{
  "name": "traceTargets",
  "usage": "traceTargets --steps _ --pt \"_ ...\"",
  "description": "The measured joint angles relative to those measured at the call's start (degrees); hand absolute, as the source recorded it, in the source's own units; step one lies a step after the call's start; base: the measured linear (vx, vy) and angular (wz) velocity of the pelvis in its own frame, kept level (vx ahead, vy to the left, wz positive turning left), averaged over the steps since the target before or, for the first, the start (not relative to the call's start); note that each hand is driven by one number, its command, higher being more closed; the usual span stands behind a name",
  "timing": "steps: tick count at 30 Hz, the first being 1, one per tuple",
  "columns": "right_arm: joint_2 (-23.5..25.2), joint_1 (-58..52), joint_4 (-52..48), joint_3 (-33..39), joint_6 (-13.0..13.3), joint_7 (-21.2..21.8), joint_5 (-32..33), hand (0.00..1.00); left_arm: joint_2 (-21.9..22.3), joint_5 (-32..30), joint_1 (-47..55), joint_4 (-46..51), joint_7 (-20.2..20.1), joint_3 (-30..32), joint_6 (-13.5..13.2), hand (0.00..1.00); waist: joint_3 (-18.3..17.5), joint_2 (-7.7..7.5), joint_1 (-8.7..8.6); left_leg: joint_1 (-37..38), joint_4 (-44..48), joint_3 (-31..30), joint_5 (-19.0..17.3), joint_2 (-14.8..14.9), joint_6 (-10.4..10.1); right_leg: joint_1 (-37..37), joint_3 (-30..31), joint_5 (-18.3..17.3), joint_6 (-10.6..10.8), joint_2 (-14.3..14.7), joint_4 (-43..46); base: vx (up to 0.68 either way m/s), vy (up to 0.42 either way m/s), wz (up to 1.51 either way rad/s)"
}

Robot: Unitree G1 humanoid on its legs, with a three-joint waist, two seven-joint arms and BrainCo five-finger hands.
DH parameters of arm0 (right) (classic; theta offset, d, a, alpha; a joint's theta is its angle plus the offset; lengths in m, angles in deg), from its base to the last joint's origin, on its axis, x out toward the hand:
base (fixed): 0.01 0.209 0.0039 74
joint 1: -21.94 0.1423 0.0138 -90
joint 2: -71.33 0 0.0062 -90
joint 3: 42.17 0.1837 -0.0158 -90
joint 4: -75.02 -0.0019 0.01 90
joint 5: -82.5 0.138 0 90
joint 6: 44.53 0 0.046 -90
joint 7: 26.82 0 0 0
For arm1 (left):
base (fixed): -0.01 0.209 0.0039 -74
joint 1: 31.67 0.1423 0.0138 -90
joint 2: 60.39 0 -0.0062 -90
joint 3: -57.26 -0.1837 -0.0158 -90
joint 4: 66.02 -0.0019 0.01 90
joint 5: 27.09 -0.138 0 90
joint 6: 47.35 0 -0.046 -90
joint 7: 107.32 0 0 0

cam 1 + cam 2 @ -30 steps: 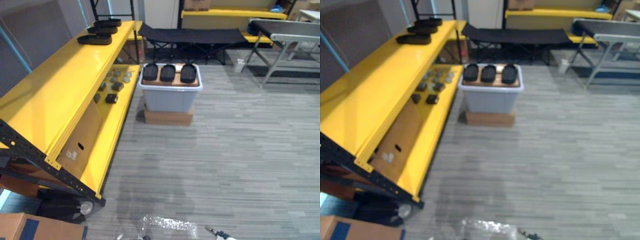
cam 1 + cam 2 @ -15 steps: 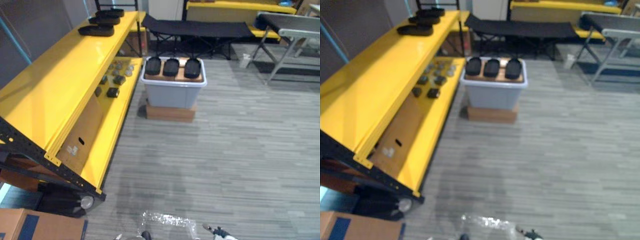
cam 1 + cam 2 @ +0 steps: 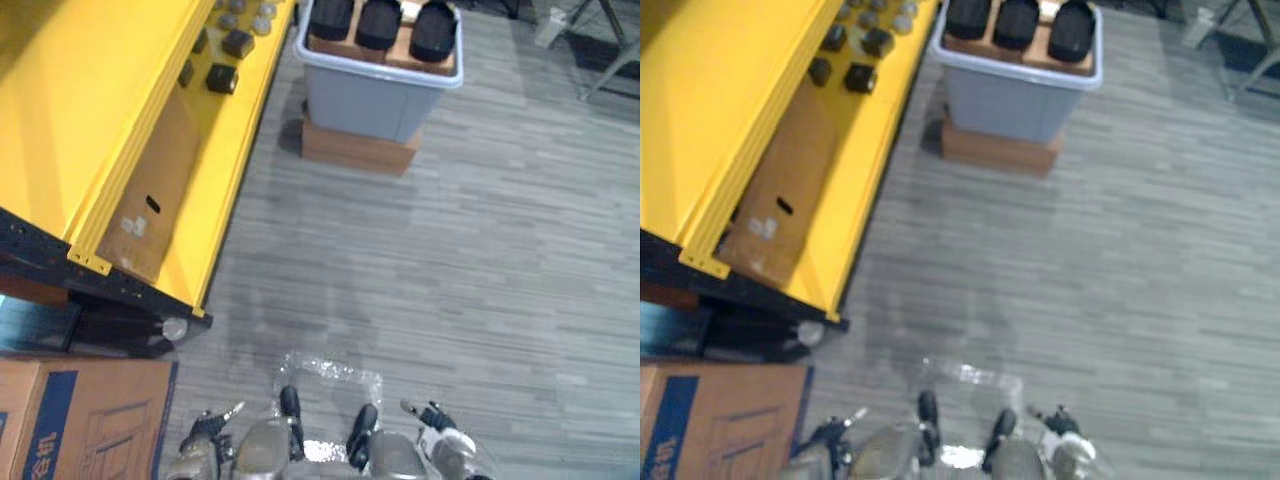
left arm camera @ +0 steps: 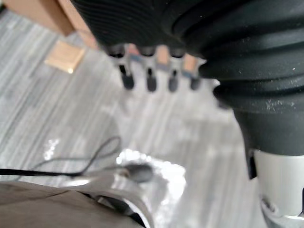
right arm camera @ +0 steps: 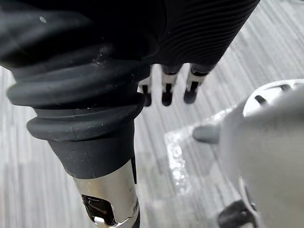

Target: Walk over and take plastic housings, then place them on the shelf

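Note:
Three black plastic housings (image 3: pixel 380 20) lie side by side on top of a grey bin (image 3: pixel 375 95) some way ahead on the floor. The yellow shelf (image 3: pixel 90 110) runs along the left. My left hand (image 3: pixel 205 443) and right hand (image 3: pixel 442 442) hang low at the near edge, far from the bin. In the left wrist view the left hand's fingers (image 4: pixel 149 71) point straight down at the floor, holding nothing. The right hand's fingers (image 5: pixel 166 90) hang straight too, with nothing in them.
The bin stands on a flat cardboard box (image 3: pixel 358 150). Small dark parts (image 3: pixel 222 78) and a cardboard sheet (image 3: pixel 150 200) lie on the shelf's lower level. A large cardboard box (image 3: pixel 80 420) sits at the near left. Grey plank floor (image 3: pixel 450 270) stretches between me and the bin.
The whole picture has shifted: the camera now looks further down and is closer to the bin. The shelf's far end is out of frame, and both hands have come into view.

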Motion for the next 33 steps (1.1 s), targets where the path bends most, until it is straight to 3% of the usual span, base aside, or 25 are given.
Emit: traceTargets --steps 8,12,15,16,19,20,22,23,24,25,26,27,28,29,30,31,32,33 --pt "-0.29 -0.14 -0.08 -0.15 -0.05 0.32 1.21 0.0 0.57 0.61 0.11 0.69 1.99 -1.16 -2.89 0.0 1.51 0.81 0.2 -1.43 2.12 -0.85 -0.59 0.45 -0.28 -0.66 1.43 -2.07 -0.45 0.21 1.1 -0.08 -0.005 0.02" --pt "-0.98 -1.5 -0.52 -0.58 -2.69 3.32 1.15 0.0 1.0 -0.66 0.86 0.63 3.66 -1.12 -4.7 0.0 1.36 1.35 0.34 -0.13 2.69 1.02 -1.02 1.31 -0.3 -0.68 3.35 -2.6 -0.47 0.37 1.93 -0.01 -0.011 -0.23" --pt "-2.34 -3.48 -1.97 -0.34 -4.94 5.04 2.03 0.0 0.79 -5.97 1.24 0.56 4.82 -1.13 -5.05 0.0 0.92 1.3 -0.11 0.89 8.55 2.05 -6.12 2.01 0.53 -0.94 4.73 -6.84 1.07 -1.43 9.17 0.06 0.026 -0.2" --pt "-2.96 -4.64 -1.87 0.86 -5.82 5.73 2.45 0.0 0.78 -7.79 1.26 0.09 5.64 -1.6 -4.81 0.0 0.06 1.38 -0.61 1.99 10.13 1.5 -8.19 2.26 1.96 -1.61 4.95 -7.88 1.51 -2.31 14.9 0.11 0.057 -0.03" --pt "-3.56 -6.97 -0.96 3.0 -7.6 7.78 1.88 0.0 0.89 -9.05 1.81 -0.23 6.5 -2.08 -3.99 0.0 -1.26 2.06 -1.31 4.85 11.89 0.31 -10.81 4.89 1.4 -3.75 4.44 -9.42 0.18 -1.45 17.47 0.09 0.041 0.12" --pt "-3.52 -8.17 -0.44 2.91 -7.76 8.98 1.02 0.0 0.84 -9.05 2.04 -0.76 7.21 -2.04 -3.98 0.0 -1.78 2.56 -1.52 5.67 12.9 -0.14 -12.12 6.64 0.59 -5.25 4.44 -9.12 0.56 -0.34 15.06 0.19 -0.086 0.14" --pt "-2.84 -10.23 1.12 2.93 -7.88 10.58 0.19 0.0 0.56 -9.0 2.34 -0.78 7.96 -1.95 -4.17 0.0 -2.37 1.95 -1.7 6.73 14.63 -1.49 -13.69 8.7 -1.27 -6.43 4.49 -6.55 1.44 0.76 8.15 0.27 -0.165 0.32" --pt "-1.75 -12.63 2.35 2.97 -7.87 10.91 -2.85 0.0 0.29 -8.3 2.64 -0.71 8.62 -1.49 -5.0 0.0 -3.17 0.77 -1.71 6.81 16.55 -2.71 -15.22 9.27 -3.61 -7.19 4.57 -2.74 2.39 0.73 2.98 0.26 -0.199 0.4" --pt "-1.28 -13.66 2.9 2.97 -7.87 10.92 -3.79 0.0 0.14 -7.89 2.74 -0.65 9.0 -1.49 -5.3 0.0 -3.42 0.37 -1.89 7.04 17.23 -3.24 -15.95 9.37 -4.37 -7.25 4.73 -1.39 2.42 0.58 1.46 0.34 -0.276 0.49" --pt "-0.71 -15.52 3.87 2.95 -7.95 11.01 -5.05 0.0 0.35 -6.68 2.94 -0.43 9.67 -1.5 -5.53 0.0 -3.65 0.05 -1.9 8.63 17.51 -4.22 -17.25 9.47 -5.77 -6.73 5.43 2.12 1.59 0.54 0.04 0.27 -0.224 0.42" --pt "-0.6 -16.45 4.21 2.79 -8.12 11.16 -5.21 0.0 0.76 -6.58 3.07 -0.41 9.9 -1.52 -5.5 0.0 -4.03 0.56 -2.11 9.16 17.45 -4.78 -17.86 9.92 -6.41 -6.34 6.34 4.31 1.14 0.86 0.55 0.36 -0.289 0.41" --pt "-0.55 -17.45 5.41 2.75 -9.23 11.18 -5.23 0.0 1.67 -6.19 3.55 -0.11 10.53 -1.62 -5.24 0.0 -5.21 2.3 -2.52 9.77 16.93 -5.93 -18.86 11.21 -7.58 -6.74 7.01 6.47 -0.2 2.37 2.66 0.46 -0.314 0.24" --pt "-1.92 -18.45 5.78 2.65 -9.93 11.44 -5.27 0.0 3.56 -6.04 5.78 0.43 10.99 -1.58 -4.98 0.0 -7.38 5.16 -3.12 10.73 14.91 -5.66 -19.06 13.31 -8.94 -9.36 7.04 3.21 -2.12 3.71 7.75 0.39 -0.251 0.14" --pt "-2.21 -18.69 5.77 2.66 -9.89 11.24 -5.21 0.0 3.97 -6.04 6.3 0.62 11.09 -1.48 -4.9 0.0 -8.11 5.12 -3.27 10.93 15.56 -5.69 -18.67 13.15 -9.63 -9.47 6.86 2.2 -2.31 3.92 8.26 0.44 -0.199 -0.01" --pt "-2.9 -18.6 5.9 2.73 -9.6 10.08 -5.09 0.0 5.16 -4.99 7.08 1.46 11.37 -0.49 -4.9 0.0 -8.05 6.66 -3.26 8.21 21.99 -5.74 -16.46 14.96 -10.53 -9.36 6.12 0.29 -3.15 4.26 10.58 0.35 -0.176 0.07" --pt "-3.75 -18.56 5.9 2.66 -8.84 8.77 -5.1 0.0 5.91 -4.29 7.3 1.84 11.7 0.92 -4.45 0.0 -7.89 7.89 -3.35 4.35 32.0 -5.8 -11.22 16.74 -10.17 -7.19 5.83 -1.73 -3.72 4.65 10.91 0.43 -0.232 0.11" --pt "-4.13 -18.5 5.84 2.66 -8.48 8.49 -5.2 0.0 6.07 -4.22 7.29 1.78 11.75 1.42 -4.18 0.0 -7.32 7.76 -3.3 2.53 36.96 -6.07 -8.18 17.8 -9.88 -5.28 5.62 -2.33 -4.13 4.95 10.12 0.47 -0.281 0.13" --pt "-4.98 -17.4 5.81 2.78 -6.81 7.64 -5.59 0.0 6.24 -4.06 7.41 1.32 11.68 2.45 -4.11 0.0 -7.01 8.7 -2.82 -0.13 44.0 -6.37 -7.22 18.37 -9.72 -0.98 5.01 -2.71 -4.46 5.29 7.9 0.48 -0.219 0.13"
